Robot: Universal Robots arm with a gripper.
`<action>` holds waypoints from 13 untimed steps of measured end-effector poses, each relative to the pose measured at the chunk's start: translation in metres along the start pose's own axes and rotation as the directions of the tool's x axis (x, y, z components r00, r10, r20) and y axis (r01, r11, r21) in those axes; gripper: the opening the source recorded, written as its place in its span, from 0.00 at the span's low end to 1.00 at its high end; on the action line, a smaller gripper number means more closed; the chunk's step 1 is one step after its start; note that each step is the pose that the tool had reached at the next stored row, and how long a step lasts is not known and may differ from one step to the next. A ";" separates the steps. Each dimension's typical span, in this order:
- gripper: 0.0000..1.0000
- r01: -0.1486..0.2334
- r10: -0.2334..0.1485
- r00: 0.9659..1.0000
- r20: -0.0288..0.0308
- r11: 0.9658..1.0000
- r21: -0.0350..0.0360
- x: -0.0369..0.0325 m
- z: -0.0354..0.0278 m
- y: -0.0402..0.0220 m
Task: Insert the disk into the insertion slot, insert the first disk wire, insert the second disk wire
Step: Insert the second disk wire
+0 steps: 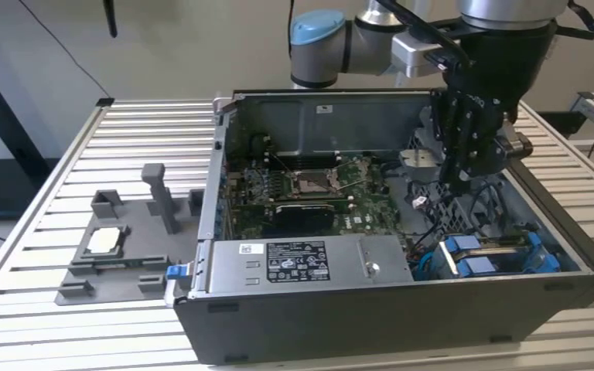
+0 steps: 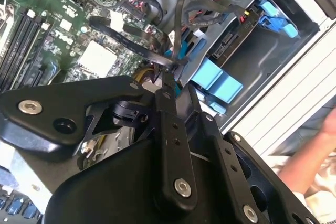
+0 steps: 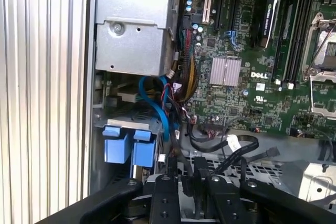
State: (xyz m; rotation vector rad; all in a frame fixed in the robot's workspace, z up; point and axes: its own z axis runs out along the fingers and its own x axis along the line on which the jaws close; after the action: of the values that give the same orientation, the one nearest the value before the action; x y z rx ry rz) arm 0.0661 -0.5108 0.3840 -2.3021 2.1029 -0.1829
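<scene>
The disk [image 1: 475, 256] lies in the insertion slot [image 1: 547, 261], a grey cage at the case's corner on the exterior view's right; its blue carrier tabs stick out. In both wrist views the blue tabs [image 2: 215, 81] [image 3: 129, 148] sit close beside my fingers, with the cage wall [image 2: 247, 45] behind them. My gripper [image 1: 460, 184] hangs inside the case, above and behind the cage. In the second wrist view the gripper [image 2: 168, 74] is partly open around a black disk wire [image 2: 131, 43] that loops over the board. The gripper [image 3: 185, 170] hovers just over the cage edge in the first wrist view.
A long silver box [image 1: 297, 263] [image 3: 134, 30] lines the case's front wall beside the cage. The green motherboard [image 1: 308, 193] [image 3: 252, 51] fills the middle. A blue cable [image 3: 160, 109] curls by the tabs. A grey fixture [image 1: 121, 255] stands on the slatted table. A person's hand [image 2: 315, 174] is outside the case.
</scene>
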 end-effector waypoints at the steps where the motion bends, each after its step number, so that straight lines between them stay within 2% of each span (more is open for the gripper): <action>1: 0.27 0.000 0.000 1.000 -0.001 1.000 0.000 -0.0008 0.0000 -0.0002; 8: 0.27 0.005 -0.005 1.000 -0.001 1.000 0.004 -0.0021 0.0007 -0.0016; 13: 0.27 0.005 -0.005 1.000 -0.001 1.000 0.005 -0.0021 0.0014 -0.0021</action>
State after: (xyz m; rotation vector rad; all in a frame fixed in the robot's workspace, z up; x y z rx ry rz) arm 0.0681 -0.5087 0.3827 -2.3058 2.0948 -0.1888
